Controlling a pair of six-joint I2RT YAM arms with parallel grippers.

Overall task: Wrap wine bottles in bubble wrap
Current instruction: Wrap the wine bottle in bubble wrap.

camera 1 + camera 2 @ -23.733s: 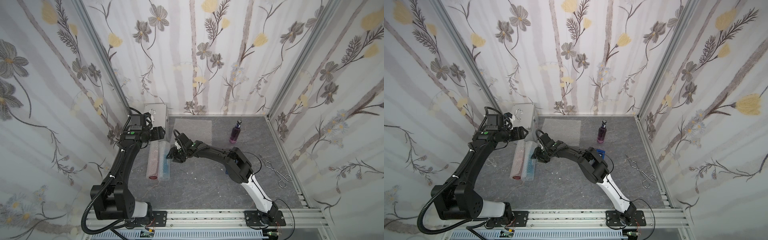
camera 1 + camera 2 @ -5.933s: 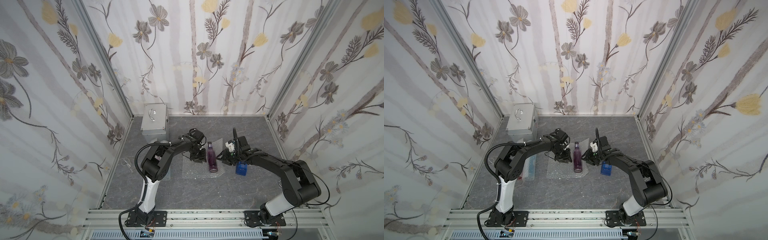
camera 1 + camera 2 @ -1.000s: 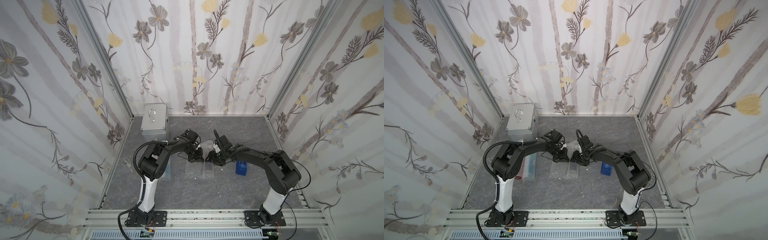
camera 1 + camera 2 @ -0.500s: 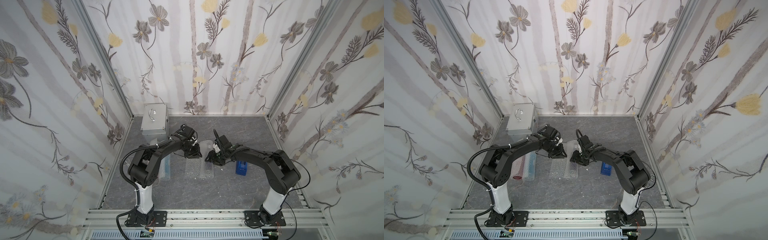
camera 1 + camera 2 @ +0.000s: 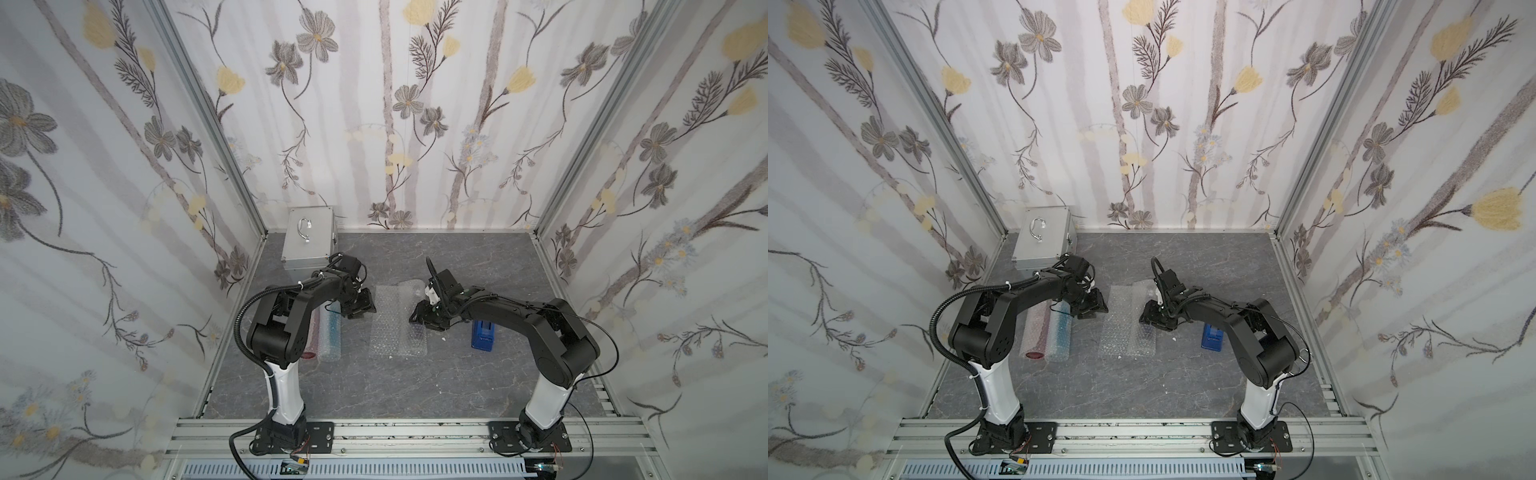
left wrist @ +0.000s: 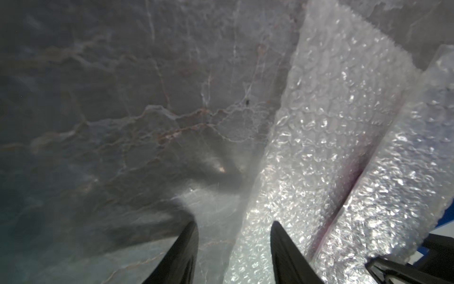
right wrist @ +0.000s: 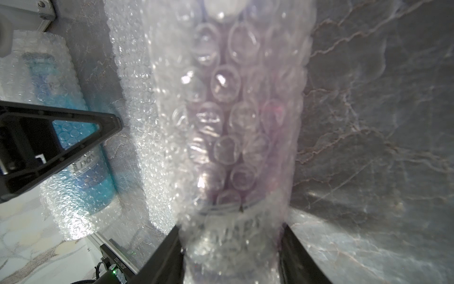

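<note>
L pincer [image 5: 361, 311] is backing off toward 9 o'clock, jaws parting, empty. I'm keeping R pincer [image 7: 231, 227] clenched on the purple-liquid glass bottle [image 7: 245, 147], half-rolled in the clear bubble-wrap sheet [image 5: 382, 332] mid-table. Bottle's axis is running 12–6, at 3 o'clock from L pincer.

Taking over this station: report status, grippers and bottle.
Left gripper open at edge of bubble wrap. Right gripper shut on purple bottle, wrap folded over it. Blue tape dispenser beside right arm, off the wrap.

Soft, even light in both top views; my wrist views are blurry, glare sparkling on bubble wrap [image 6: 319, 123].
</note>
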